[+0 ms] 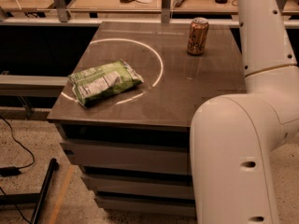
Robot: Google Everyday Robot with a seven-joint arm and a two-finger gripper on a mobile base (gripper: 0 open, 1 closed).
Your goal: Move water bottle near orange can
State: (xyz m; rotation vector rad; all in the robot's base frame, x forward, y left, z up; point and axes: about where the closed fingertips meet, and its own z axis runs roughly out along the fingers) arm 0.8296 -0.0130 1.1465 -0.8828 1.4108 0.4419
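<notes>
Front-left on the dark brown square-topped bench (196,101), a crinkled green snack bag with a white label panel (105,82) lies flat, right across the thin white circle marked on the top (160,64). Below, pale grey drawer fronts (126,155); down left, a black cable (18,148) snakes over the speckled floor.

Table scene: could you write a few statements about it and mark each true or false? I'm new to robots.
1. The can stands upright at the table's far right. True.
2. The green bag leans against the can. False: it lies apart, front left.
3. A water bottle stands on the table. False: none shows there.
4. The white arm's tool is out of view, past the top edge. True.
</notes>
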